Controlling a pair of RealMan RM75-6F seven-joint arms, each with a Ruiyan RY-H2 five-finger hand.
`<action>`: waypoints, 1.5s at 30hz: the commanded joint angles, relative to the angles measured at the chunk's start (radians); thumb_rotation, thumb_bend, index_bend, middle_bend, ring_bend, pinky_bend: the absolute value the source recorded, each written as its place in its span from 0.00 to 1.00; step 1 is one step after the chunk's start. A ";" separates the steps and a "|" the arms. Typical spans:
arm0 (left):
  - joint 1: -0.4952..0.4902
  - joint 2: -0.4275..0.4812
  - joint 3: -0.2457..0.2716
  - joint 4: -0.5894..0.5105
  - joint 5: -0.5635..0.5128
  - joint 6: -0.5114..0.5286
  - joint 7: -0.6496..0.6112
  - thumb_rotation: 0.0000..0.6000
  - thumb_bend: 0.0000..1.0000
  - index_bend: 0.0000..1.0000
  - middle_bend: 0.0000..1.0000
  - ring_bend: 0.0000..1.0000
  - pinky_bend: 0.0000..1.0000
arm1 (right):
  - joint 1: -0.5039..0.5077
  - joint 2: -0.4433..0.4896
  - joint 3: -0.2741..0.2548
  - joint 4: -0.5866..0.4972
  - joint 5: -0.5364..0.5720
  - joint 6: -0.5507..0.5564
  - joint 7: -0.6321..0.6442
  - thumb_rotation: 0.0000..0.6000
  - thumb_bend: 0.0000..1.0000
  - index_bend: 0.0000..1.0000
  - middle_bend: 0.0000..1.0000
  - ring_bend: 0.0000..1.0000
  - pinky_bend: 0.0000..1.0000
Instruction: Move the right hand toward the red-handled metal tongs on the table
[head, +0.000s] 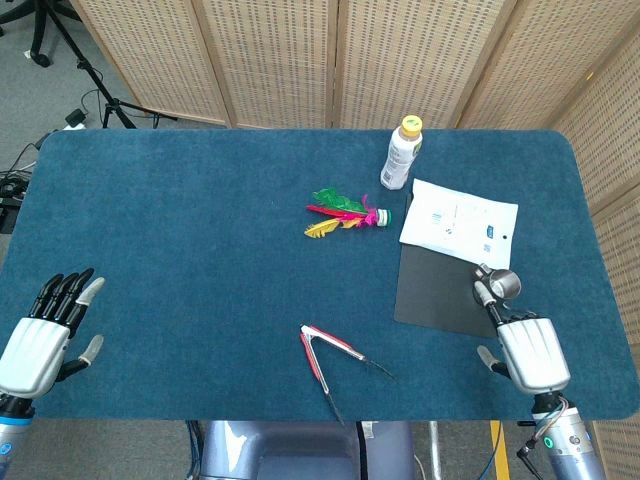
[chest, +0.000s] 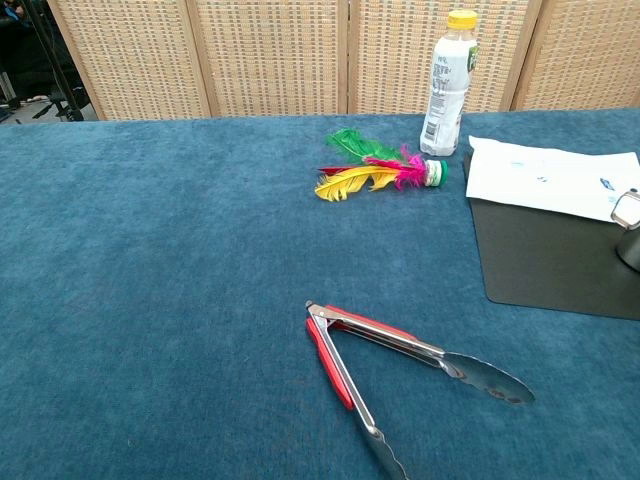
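The red-handled metal tongs (head: 318, 362) lie spread in a V near the table's front edge, hinge to the left; the chest view shows the tongs (chest: 365, 325) low in the middle. My right hand (head: 530, 352) hovers at the front right corner, well to the right of the tongs, empty, thumb out to its left and fingers mostly hidden behind its back. One fingertip shows just beside a metal cup (head: 500, 285). My left hand (head: 40, 335) is at the front left, fingers spread and holding nothing. Neither hand appears in the chest view.
A dark mat (head: 435, 290) lies between my right hand and the tongs, with a white paper (head: 459, 224) behind it. A yellow-capped bottle (head: 402, 153) and a feather shuttlecock (head: 345, 212) sit farther back. The blue table (head: 200, 250) ends just below the tongs.
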 joint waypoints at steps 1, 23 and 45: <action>-0.001 0.001 0.001 0.001 0.000 -0.001 -0.004 1.00 0.38 0.00 0.00 0.00 0.00 | 0.036 0.001 0.016 -0.061 0.069 -0.065 -0.068 1.00 0.33 0.00 0.83 0.89 0.85; -0.001 0.004 0.001 0.001 -0.002 -0.001 -0.012 1.00 0.38 0.00 0.00 0.00 0.00 | 0.396 -0.079 0.035 -0.208 0.868 -0.316 -0.517 1.00 0.39 0.00 0.84 0.93 0.90; -0.001 0.003 0.003 -0.001 0.003 -0.001 -0.007 1.00 0.38 0.00 0.00 0.00 0.00 | 0.594 -0.144 -0.012 -0.057 1.107 -0.341 -0.448 1.00 0.41 0.00 0.84 0.93 0.90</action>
